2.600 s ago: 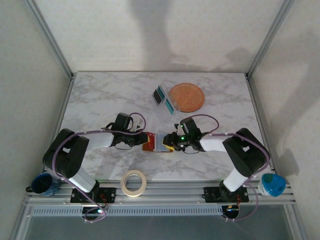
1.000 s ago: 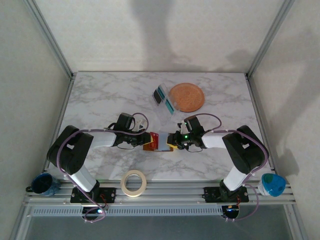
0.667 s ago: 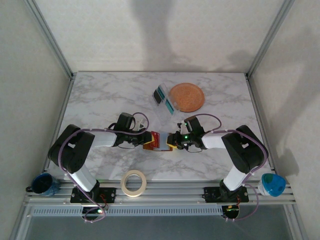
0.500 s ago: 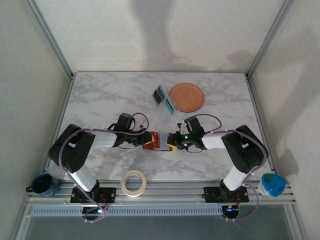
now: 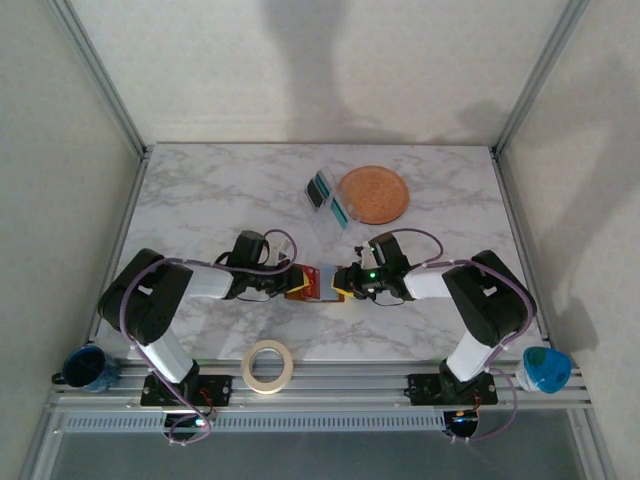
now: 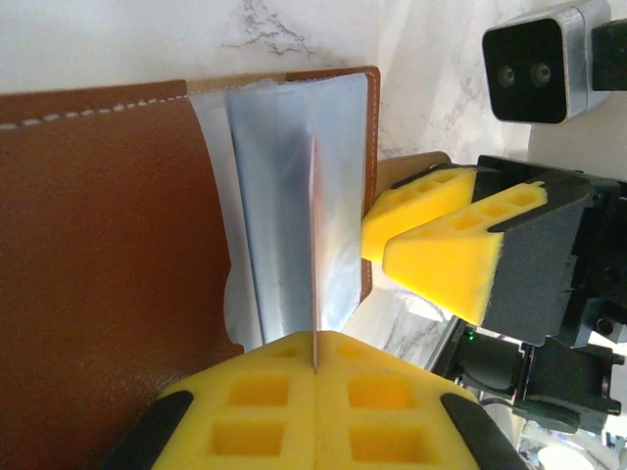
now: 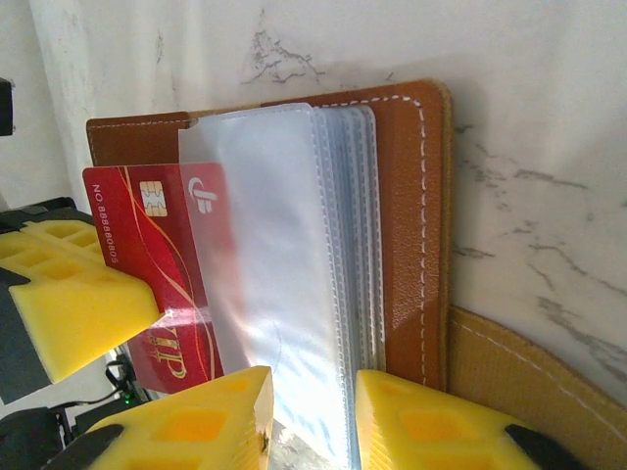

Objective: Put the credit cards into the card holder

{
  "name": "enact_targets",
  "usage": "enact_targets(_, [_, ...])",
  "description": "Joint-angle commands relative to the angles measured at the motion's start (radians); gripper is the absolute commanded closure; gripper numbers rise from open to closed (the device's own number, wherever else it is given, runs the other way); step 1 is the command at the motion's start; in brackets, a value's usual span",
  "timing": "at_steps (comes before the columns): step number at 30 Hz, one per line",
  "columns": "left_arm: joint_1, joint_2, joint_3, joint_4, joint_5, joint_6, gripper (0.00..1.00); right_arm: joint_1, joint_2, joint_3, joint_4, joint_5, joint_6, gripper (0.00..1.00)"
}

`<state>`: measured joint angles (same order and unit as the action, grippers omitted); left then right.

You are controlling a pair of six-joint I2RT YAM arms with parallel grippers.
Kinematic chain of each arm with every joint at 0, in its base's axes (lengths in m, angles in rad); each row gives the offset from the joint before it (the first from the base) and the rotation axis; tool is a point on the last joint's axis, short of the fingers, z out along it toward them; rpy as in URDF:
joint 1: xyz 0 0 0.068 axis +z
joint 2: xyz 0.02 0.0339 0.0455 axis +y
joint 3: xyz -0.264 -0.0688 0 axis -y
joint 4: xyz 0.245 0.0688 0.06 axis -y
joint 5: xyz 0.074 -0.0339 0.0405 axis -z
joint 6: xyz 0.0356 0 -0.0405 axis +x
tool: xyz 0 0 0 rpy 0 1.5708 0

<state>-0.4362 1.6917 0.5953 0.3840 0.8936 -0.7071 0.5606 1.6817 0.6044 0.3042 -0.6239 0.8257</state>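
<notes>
A red credit card (image 7: 162,250) with a chip sits partly inside the front clear sleeve (image 7: 265,225) of the open brown card holder (image 7: 411,215). The holder lies on the marble table (image 5: 200,190) near the front edge, between my two arms. The left gripper (image 6: 315,364) has its yellow pads pressed together on the card's outer end. The right gripper (image 7: 312,397) has its pads a little apart, open by the stack of sleeves at the holder's edge. To do this well, I would push the card flat and straight along the sleeve while the right side braces the holder, releasing only once it seats. Teal cards (image 5: 322,187) lie in a clear case beside the orange plate (image 5: 374,193).
</notes>
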Motion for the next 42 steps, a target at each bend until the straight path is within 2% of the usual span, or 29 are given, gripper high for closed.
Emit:
enact_targets(1, [-0.010, 0.011, -0.016, 0.059, -0.005, -0.033, 0.95, -0.005, 0.021, -0.017, -0.019, 0.007, 0.009, 0.71])
enact_targets(7, [-0.027, 0.021, -0.011, 0.087, -0.011, -0.057, 0.94, -0.007, 0.027, -0.015, -0.017, 0.007, 0.013, 0.71])
enact_targets(11, [-0.035, 0.028, -0.008, 0.072, -0.027, -0.052, 0.86, -0.006, 0.028, -0.014, -0.013, 0.008, 0.017, 0.71])
enact_targets(18, [-0.035, 0.018, 0.029, -0.068, -0.094, 0.010, 0.54, -0.004, -0.010, -0.010, -0.066, 0.041, -0.007, 0.69])
enact_targets(22, [-0.026, 0.001, 0.054, -0.150, -0.151, 0.038, 0.45, 0.002, -0.039, 0.001, -0.119, 0.071, -0.035, 0.69])
enact_targets(24, [-0.024, -0.004, 0.067, -0.190, -0.189, 0.053, 0.45, 0.004, -0.042, 0.004, -0.126, 0.073, -0.039, 0.69])
enact_targets(26, [-0.022, -0.004, 0.069, -0.201, -0.207, 0.054, 0.49, 0.006, -0.035, 0.006, -0.124, 0.072, -0.040, 0.70])
enact_targets(31, [-0.025, 0.004, 0.066, -0.211, -0.250, 0.045, 0.74, 0.015, -0.017, 0.008, -0.102, 0.063, -0.032, 0.72])
enact_targets(34, [-0.026, 0.001, 0.066, -0.212, -0.260, 0.044, 0.82, 0.018, -0.014, 0.009, -0.096, 0.060, -0.030, 0.73])
enact_targets(42, [-0.026, -0.011, 0.061, -0.188, -0.287, 0.023, 0.91, 0.024, -0.004, 0.015, -0.093, 0.055, -0.027, 0.74])
